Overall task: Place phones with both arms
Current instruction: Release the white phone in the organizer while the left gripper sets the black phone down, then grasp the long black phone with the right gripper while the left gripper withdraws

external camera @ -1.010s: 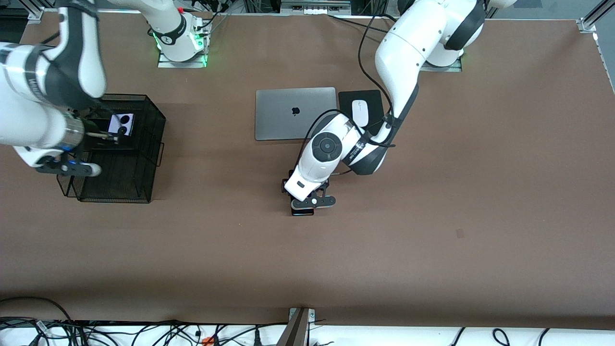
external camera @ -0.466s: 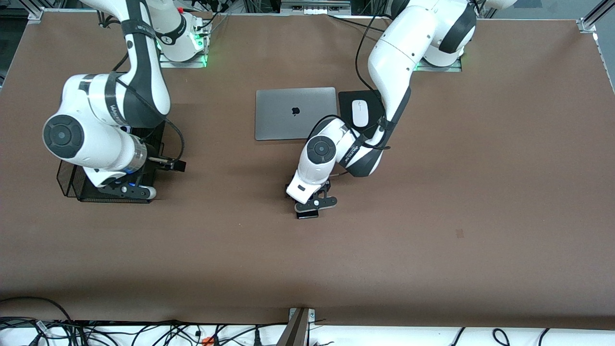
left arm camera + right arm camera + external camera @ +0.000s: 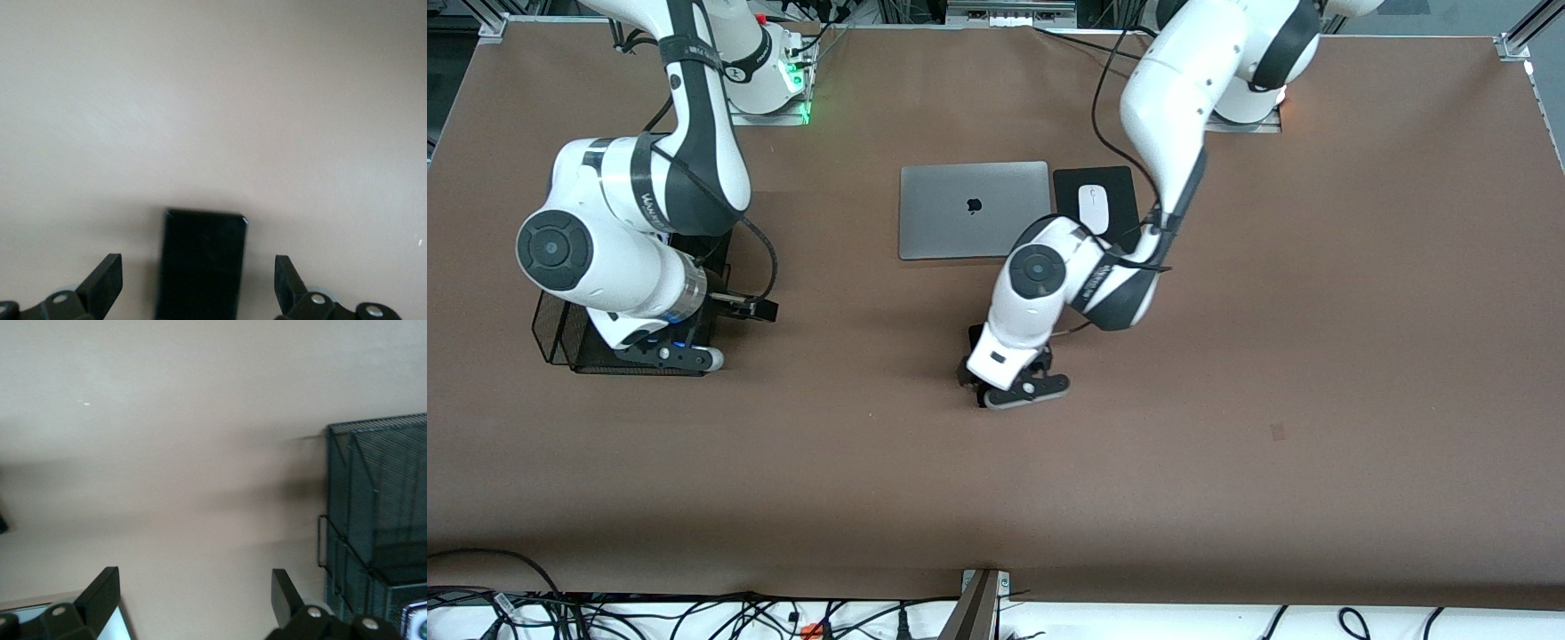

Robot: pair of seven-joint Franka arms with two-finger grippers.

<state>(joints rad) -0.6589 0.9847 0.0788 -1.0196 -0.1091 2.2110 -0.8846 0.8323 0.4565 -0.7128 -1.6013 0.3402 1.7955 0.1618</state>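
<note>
The long black slab phone (image 3: 200, 267) lies flat on the brown table, and one end shows in the front view (image 3: 973, 340). My left gripper (image 3: 197, 265) is open, low over the slab, one finger on each side of it and not touching; it also shows in the front view (image 3: 1021, 388). My right gripper (image 3: 193, 583) is open and empty over bare table beside the black mesh basket (image 3: 380, 493); in the front view (image 3: 667, 356) it is at the basket's nearer edge. A pale corner with a lens (image 3: 417, 620) shows in the basket, likely the lavender flip phone.
The black mesh basket (image 3: 560, 342) stands toward the right arm's end, mostly covered by the right arm. A closed grey laptop (image 3: 974, 209) and a white mouse (image 3: 1092, 207) on a black pad (image 3: 1116, 182) lie farther from the front camera than the left gripper.
The right arm swung out from over the basket's inside to its nearer edge, covering the lavender phone. The left hand shifted slightly toward the front camera over the slab.
</note>
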